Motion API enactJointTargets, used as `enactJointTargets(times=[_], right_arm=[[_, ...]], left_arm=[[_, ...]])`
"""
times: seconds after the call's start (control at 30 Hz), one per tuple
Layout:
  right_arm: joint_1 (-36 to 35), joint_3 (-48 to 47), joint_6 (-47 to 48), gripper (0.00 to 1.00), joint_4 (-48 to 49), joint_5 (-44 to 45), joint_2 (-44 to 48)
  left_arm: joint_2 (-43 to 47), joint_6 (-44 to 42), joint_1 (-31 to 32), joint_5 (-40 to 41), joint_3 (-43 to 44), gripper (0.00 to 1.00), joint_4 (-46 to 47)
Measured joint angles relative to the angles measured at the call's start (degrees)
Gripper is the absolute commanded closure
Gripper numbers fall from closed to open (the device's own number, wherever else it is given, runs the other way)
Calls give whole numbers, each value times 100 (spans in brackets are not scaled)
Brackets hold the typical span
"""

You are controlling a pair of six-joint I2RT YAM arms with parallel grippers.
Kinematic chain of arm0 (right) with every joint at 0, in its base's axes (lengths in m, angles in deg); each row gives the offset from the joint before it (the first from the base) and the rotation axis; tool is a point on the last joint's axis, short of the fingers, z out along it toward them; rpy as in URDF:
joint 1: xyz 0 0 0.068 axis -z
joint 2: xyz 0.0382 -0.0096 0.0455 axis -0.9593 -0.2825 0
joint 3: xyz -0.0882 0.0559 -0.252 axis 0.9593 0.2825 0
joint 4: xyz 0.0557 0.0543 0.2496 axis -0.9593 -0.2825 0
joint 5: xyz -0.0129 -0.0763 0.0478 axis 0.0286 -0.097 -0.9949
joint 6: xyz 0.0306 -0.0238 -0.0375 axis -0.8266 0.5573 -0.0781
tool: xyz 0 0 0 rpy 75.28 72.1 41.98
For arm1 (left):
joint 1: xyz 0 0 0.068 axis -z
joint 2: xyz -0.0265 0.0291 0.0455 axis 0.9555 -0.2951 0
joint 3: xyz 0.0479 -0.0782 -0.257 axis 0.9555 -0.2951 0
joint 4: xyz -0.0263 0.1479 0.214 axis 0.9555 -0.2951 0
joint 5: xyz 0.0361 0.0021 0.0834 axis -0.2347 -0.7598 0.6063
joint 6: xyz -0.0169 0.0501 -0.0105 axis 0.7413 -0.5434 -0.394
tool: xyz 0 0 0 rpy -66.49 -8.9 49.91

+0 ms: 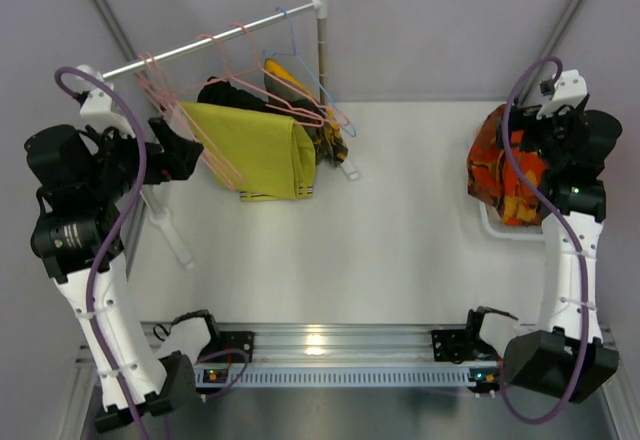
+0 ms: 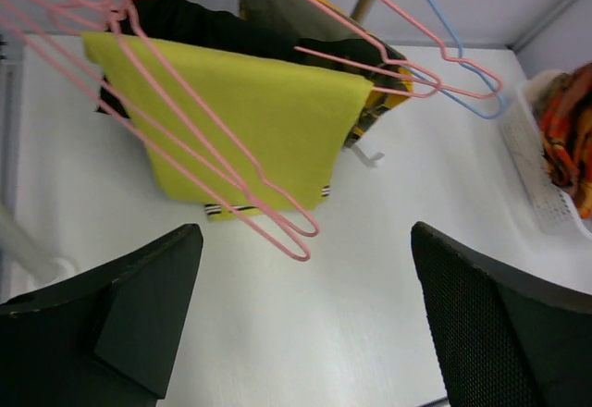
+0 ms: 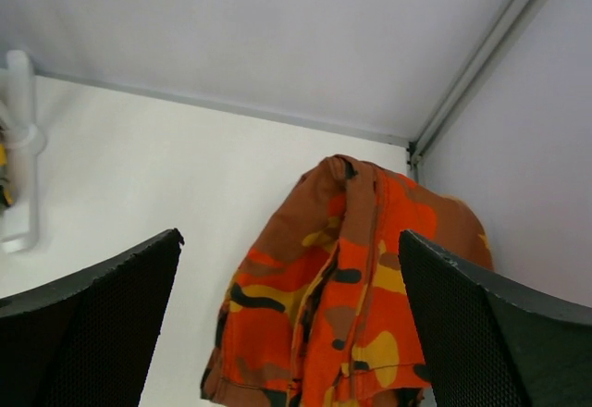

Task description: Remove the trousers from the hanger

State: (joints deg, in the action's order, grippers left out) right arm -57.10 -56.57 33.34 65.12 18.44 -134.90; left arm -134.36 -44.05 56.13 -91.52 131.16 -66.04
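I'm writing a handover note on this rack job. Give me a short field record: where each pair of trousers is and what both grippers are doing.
yellow trousers: draped over a pink hanger on the rail
orange patterned trousers: off the rack, in the white basket on the right
left gripper: open, empty, facing the hangers
right gripper: open, empty, over the orange pair
left to do: yellow trousers not yet removed
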Motion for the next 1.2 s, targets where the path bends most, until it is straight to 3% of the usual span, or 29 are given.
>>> enactJointTargets(times=[0.17,0.37,0.7,0.9,1.2], right_arm=[[0,273,-367,1,-15,-511,409],[-15,426,-857,1,-35,-918,597],[-79,428,-1224,0,-61,-1228,586],[-98,916,-922,0,-195,-1563,713],[-101,1821,-619,1,-728,-2037,1429]], left_arm=[[-813,157,393,-605,568,1,-72],[-2059,247,3250,267,1462,1,24],[-4474,-22,5976,1731,3333,1,267],[-5156,175,6415,1744,2857,1,710],[-4940,361,6336,2151,1471,1,1447]])
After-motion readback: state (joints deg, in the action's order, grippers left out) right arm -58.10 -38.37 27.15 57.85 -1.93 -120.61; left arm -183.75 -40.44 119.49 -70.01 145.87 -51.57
